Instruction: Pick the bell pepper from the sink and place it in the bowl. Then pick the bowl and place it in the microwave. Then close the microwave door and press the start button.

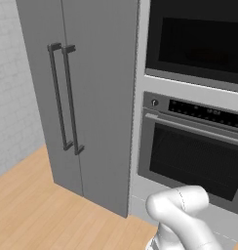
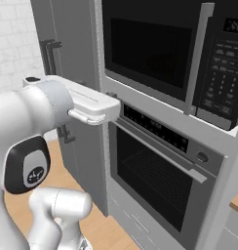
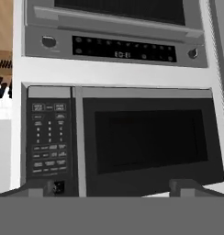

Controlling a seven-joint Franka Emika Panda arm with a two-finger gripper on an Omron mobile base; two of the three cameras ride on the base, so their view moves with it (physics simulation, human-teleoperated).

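The microwave (image 3: 150,137) faces my hand camera, which sees it upside down, with the keypad (image 3: 48,137) on its left. The microwave door (image 3: 148,140) is shut flat against the front, its dark window unlit. My gripper (image 3: 114,187) is open with nothing between its fingertips (image 3: 40,188), and it hangs in front of the door, apart from it. From the base, the microwave (image 1: 199,44) sits high in the wall stack, and the microwave (image 2: 155,49) has a vertical handle beside its keypad (image 2: 223,63). The bell pepper, the sink and the bowl are out of view.
The larger oven (image 1: 194,156) with a bar handle sits directly under the microwave, and the oven (image 2: 155,166) reaches close to my arm. A tall grey fridge (image 1: 87,97) with two bar handles stands to the left. Wooden floor (image 1: 33,210) lies below. A knife block (image 3: 3,73) shows at the edge.
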